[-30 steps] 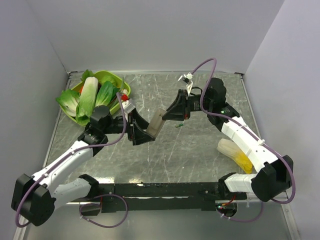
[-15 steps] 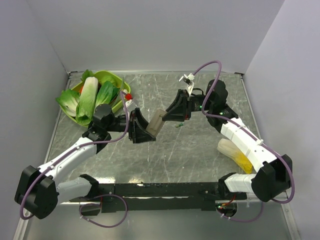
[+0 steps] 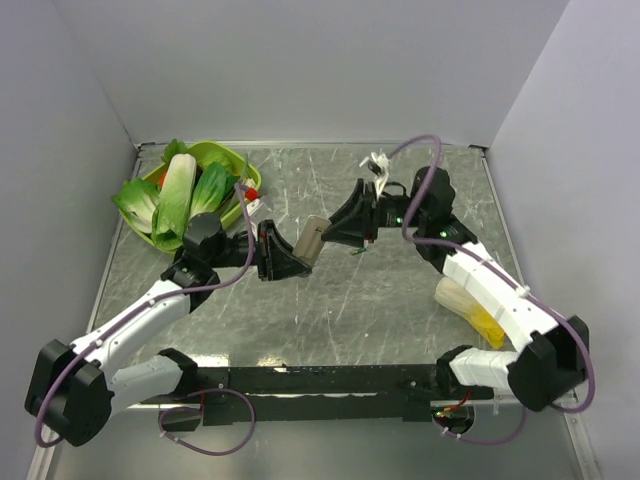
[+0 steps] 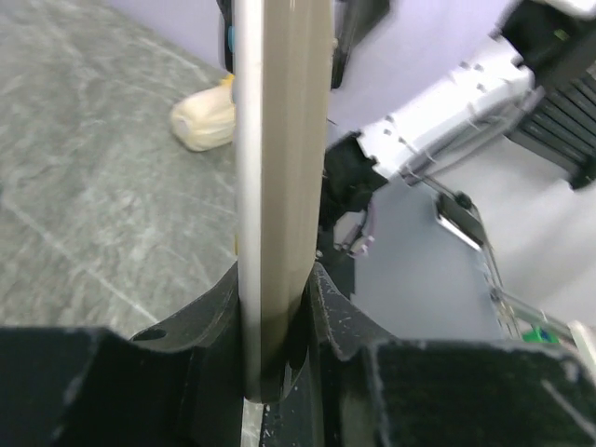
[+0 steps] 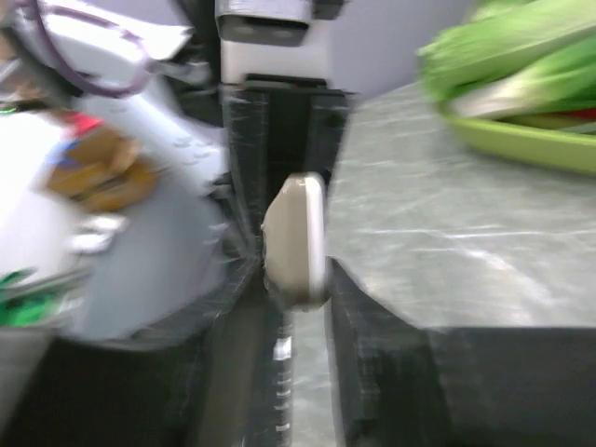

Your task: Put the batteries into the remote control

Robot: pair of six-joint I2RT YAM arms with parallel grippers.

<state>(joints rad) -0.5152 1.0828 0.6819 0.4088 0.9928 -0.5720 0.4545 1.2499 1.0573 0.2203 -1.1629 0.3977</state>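
Handing over the slim grey-brown plastic remote control (image 3: 311, 240) mid-air: my left claw (image 4: 277, 298) pinches it; right claw (image 5: 293, 270), grip I can't tell; next, right lets go.

remote control (image 3: 312, 240): grey-brown | table (image 3: 380, 300): grey, pale-veined | bowl (image 3: 228, 151): lime-green | lump (image 4: 207, 119): seemingly cream

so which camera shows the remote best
top external: only here is the whole remote seen end to end, between the left gripper and right gripper. left wrist shows it sharp but edge-on, clamped between its fingers; right wrist shows only one blurred end.
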